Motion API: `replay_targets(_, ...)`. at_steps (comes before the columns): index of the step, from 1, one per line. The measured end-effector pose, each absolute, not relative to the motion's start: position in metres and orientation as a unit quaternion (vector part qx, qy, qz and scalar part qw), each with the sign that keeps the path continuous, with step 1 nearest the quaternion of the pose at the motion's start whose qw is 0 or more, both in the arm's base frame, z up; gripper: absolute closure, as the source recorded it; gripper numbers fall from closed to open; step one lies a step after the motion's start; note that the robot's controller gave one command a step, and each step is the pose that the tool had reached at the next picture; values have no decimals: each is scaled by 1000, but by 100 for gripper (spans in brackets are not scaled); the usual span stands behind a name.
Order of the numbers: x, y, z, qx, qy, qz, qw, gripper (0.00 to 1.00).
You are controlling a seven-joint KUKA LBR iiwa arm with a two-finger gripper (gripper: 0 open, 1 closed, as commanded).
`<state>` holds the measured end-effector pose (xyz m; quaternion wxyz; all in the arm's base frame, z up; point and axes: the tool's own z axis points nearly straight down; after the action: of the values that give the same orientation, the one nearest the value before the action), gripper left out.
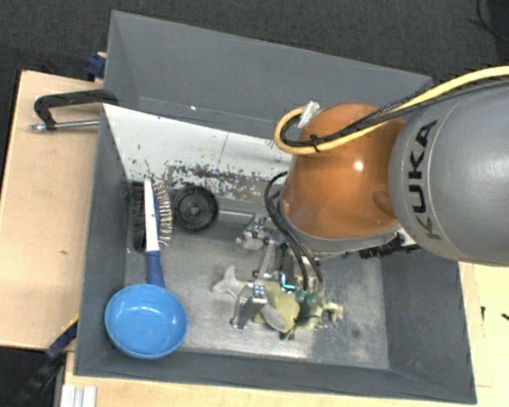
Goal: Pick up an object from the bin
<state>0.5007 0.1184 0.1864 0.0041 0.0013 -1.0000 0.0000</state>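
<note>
Under orange cover (pixel 344 178), hand (pixel 269 297) half hidden, perhaps over yellowish lump (pixel 283 314)

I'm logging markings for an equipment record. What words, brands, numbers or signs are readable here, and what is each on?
"KUKA": black letters running sideways on the grey arm segment.
There is no readable text on the blue scoop, the white-handled brush, the black round disc or the bin.

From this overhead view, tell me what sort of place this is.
Probably a robot-grasping lab or test cell: a KUKA arm reaches into a grey metal bin holding loose things like a blue scoop and a brush.
</note>
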Motion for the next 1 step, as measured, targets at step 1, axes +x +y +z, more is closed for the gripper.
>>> replay_targets(1,497,48,92,17,-1000,1,4,0)
